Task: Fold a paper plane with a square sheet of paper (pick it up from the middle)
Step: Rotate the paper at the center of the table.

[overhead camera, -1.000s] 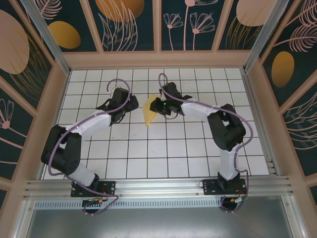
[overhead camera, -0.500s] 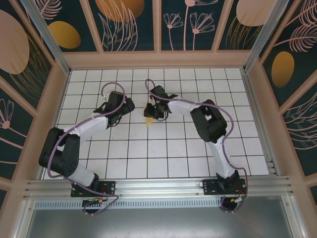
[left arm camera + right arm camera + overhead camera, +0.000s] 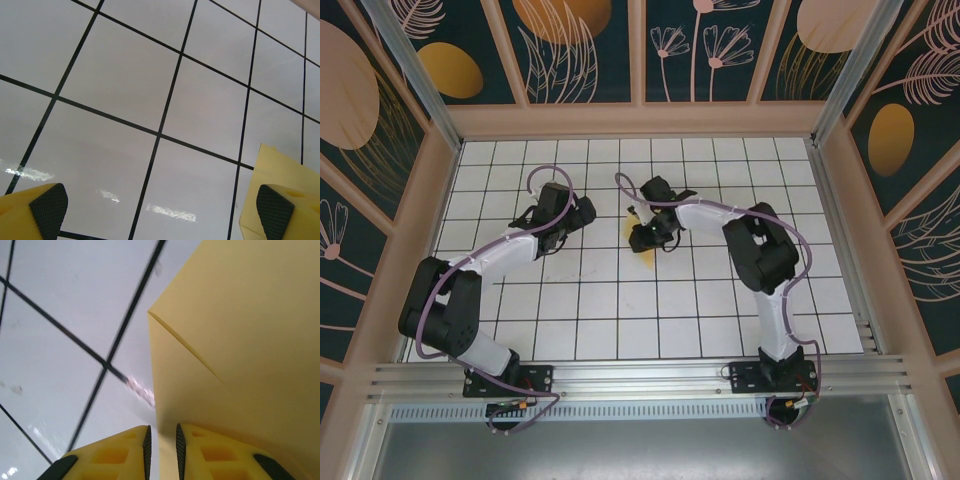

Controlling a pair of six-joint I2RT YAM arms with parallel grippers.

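**A:** Why is the left gripper [image 3: 160, 210] hanging over the white tiled desk [image 3: 620, 300] with its fingers spread so wide?

**B:** It is gripping nothing (released, with both dark pads well apart over bare tiles). I judge it is waiting beside the work, ready to take a flap or press a crease.

**A:** And the right gripper [image 3: 162, 444]?

**B:** It is low over an edge of the thin yellow sheet of paper [image 3: 240, 330], with its fingers slightly apart. The sheet is sitting under and just beside that gripper, near the desk's middle. It is already creased into a narrower shape and seems to be tilting up off the tiles.

**A:** Why hold the gripper that way?

**B:** Probably so it is ready to grip the paper for the next crease.

**A:** Is anything readable?

**B:** No. The dark teal wall panels with orange ovals and pale flower prints [image 3: 450, 68] are carrying no lettering, and the paper is plain.
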